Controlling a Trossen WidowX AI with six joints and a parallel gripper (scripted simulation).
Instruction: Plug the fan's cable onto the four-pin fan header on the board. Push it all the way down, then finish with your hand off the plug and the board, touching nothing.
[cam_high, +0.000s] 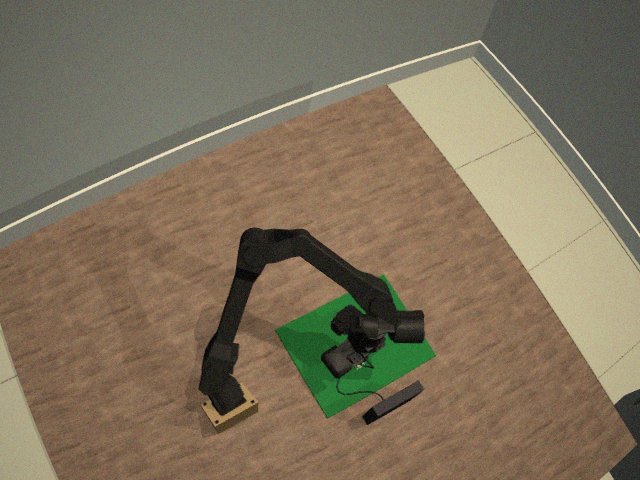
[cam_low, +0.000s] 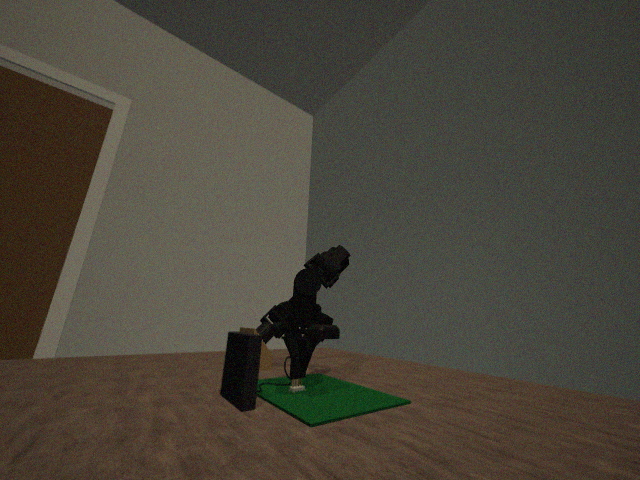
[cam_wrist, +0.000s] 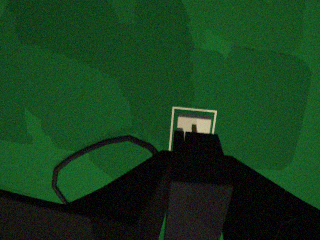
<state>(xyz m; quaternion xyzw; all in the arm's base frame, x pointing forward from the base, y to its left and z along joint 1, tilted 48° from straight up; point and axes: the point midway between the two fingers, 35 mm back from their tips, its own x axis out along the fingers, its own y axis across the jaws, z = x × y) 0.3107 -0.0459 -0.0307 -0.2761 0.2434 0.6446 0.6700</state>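
The green board (cam_high: 307, 356) (cam_low: 356, 400) (cam_wrist: 250, 35) lies flat. The white four-pin header (cam_high: 360, 365) (cam_low: 297, 389) (cam_wrist: 201, 124) is on it, partly covered by the fingers in the wrist view. My gripper (cam_low: 297, 375) (cam_wrist: 195, 164) points down over the header and is shut on the fan plug, which is dark and hard to tell from the fingers. In the exterior view the pins show below the fingertips, just above the header's white base. The cable (cam_high: 356, 393) (cam_low: 285, 365) (cam_wrist: 129, 138) loops out beside the fingers. How far the plug is onto the pins cannot be told.
The dark, box-shaped fan (cam_high: 395, 403) (cam_low: 241, 369) stands upright just off the board's edge, with the cable running to it. The arm's tan base block (cam_high: 236, 414) is on the wooden table top (cam_high: 155, 289), to the left of the board in the top view.
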